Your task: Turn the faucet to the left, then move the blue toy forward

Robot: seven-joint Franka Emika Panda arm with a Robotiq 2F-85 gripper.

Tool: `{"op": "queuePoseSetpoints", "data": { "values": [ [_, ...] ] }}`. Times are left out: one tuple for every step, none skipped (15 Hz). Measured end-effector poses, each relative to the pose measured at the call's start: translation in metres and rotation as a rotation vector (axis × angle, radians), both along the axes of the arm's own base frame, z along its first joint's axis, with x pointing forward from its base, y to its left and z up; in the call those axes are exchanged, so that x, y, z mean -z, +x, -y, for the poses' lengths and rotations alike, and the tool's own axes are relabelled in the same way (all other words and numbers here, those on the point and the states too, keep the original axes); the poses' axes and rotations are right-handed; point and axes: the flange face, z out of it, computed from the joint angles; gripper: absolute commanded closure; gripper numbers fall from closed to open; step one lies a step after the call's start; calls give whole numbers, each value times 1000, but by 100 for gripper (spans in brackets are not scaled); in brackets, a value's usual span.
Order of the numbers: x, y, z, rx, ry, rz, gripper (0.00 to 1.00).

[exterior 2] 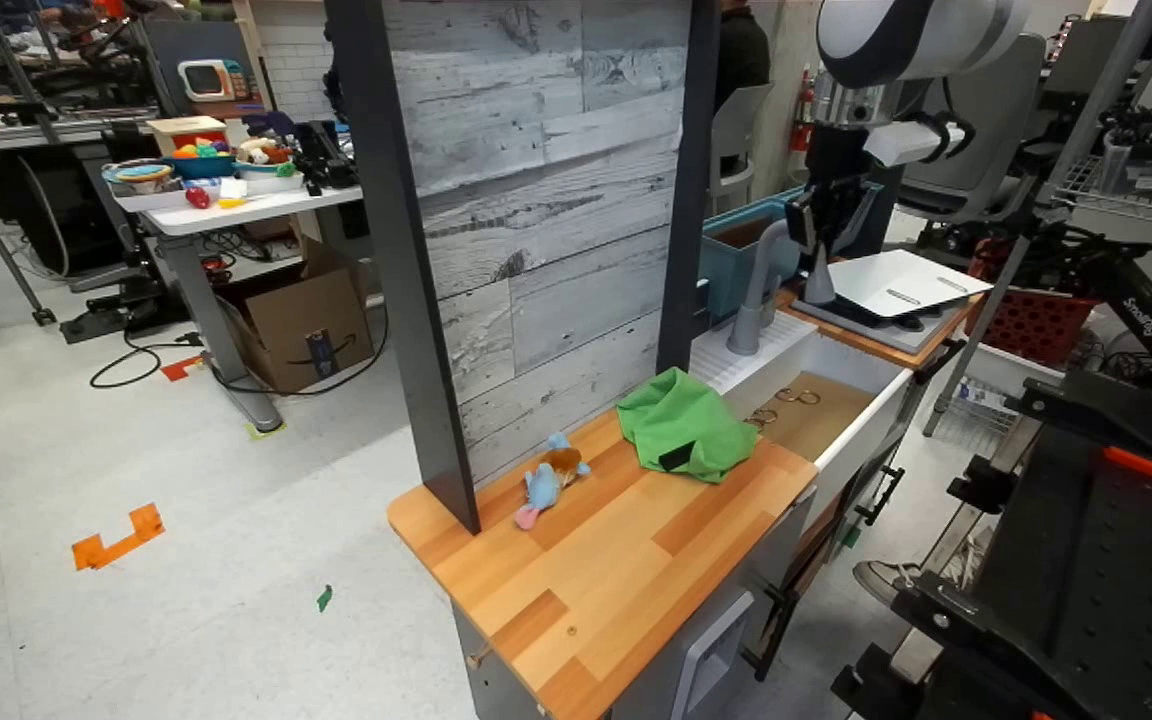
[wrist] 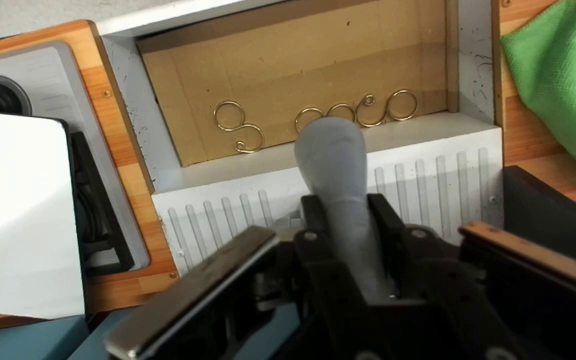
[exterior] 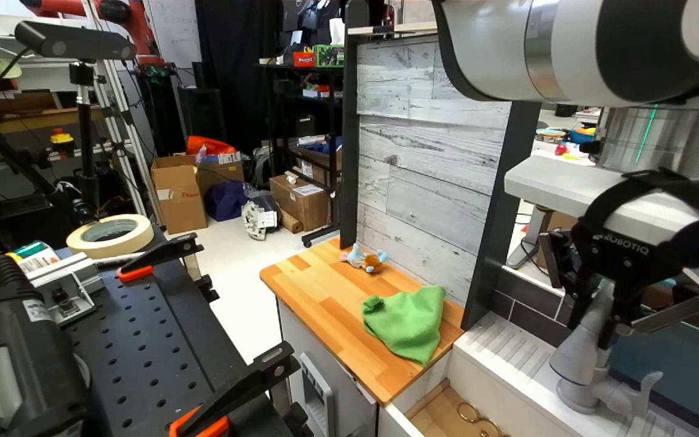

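The grey faucet (exterior: 580, 352) rises from the white ribbed sink counter. Its arched spout shows in an exterior view (exterior 2: 764, 270), and its cone-shaped end points toward the open drawer in the wrist view (wrist: 332, 155). My gripper (wrist: 345, 205) has one finger on each side of the spout, both seemingly touching it just behind the cone. The gripper also shows in both exterior views (exterior: 592, 318) (exterior 2: 821, 228). The blue toy (exterior: 357, 257), a small plush with brown and pink parts, lies on the wooden counter by the panel (exterior 2: 541, 488). It is out of the wrist view.
A green cloth (exterior 2: 681, 425) lies between toy and sink. A grey wood-look panel (exterior: 434, 164) stands along the counter's back. An open drawer with gold rings (wrist: 238, 127) is below the spout. A white plate (wrist: 18, 215) sits on the stove. A teal basin (exterior 2: 736, 260) is behind the faucet.
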Motion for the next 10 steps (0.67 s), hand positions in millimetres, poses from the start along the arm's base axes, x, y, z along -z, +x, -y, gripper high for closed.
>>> {"op": "queuePoseSetpoints", "data": {
  "values": [
    [0,1,-2,17,0,-5,93],
    [0,3,-4,33,-2,-8,93],
    [0,4,-5,49,-6,-8,93],
    [0,5,-8,64,-10,-8,93],
    [-1,6,-11,80,-13,-7,93],
    [-1,8,-14,94,-16,-6,93],
    [0,10,-19,105,-16,-5,93],
    [0,11,-24,115,-17,-5,93],
    [0,12,-27,127,-19,-4,93],
    [0,12,-27,139,-21,-3,93]
  ]
}}
